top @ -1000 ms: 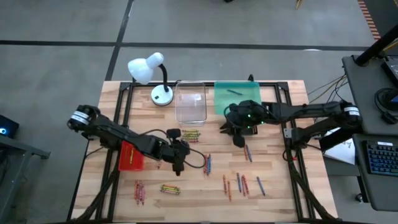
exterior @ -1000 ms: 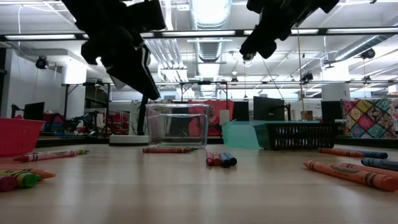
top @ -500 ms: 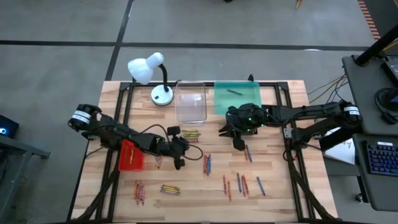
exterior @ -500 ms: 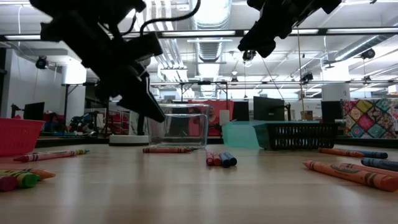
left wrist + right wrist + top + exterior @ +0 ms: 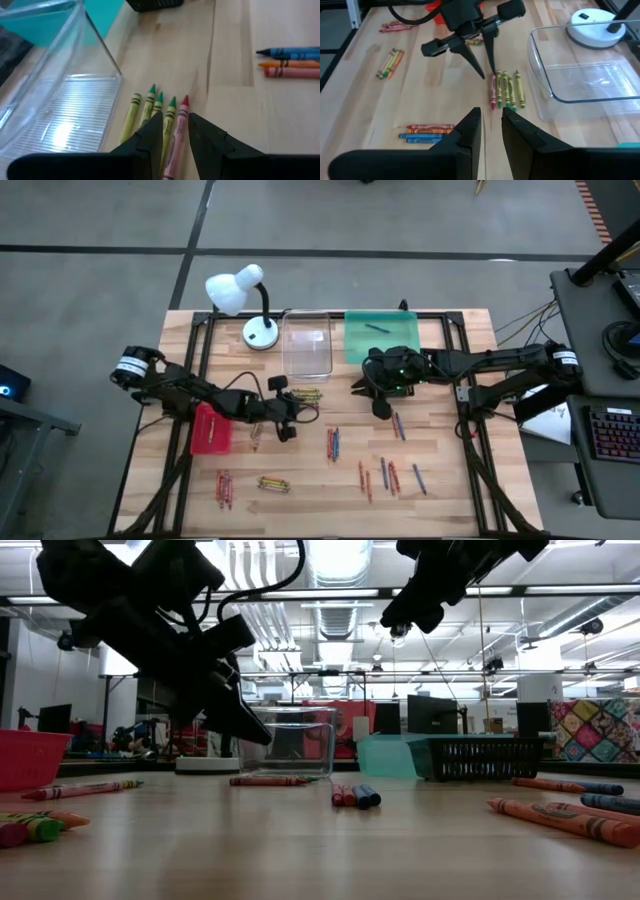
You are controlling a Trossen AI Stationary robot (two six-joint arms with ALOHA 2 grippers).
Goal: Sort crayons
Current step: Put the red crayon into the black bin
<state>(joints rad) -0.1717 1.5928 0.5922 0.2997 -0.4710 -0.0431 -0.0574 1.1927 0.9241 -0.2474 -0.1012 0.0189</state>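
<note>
Two dark jointed arms with white bands and black cables

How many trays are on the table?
4. The red tray is near the left side. The clear tray and teal tray sit side by side at the far edge. The black tray is beside the teal one. The black one is mostly hidden by the right arm in the high view.

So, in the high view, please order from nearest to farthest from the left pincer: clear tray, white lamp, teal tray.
From the left pincer:
1. Clear tray, just beyond it, near the table's far edge.
2. White lamp, at the far-left corner.
3. Teal tray, to the right of the clear tray.
</note>
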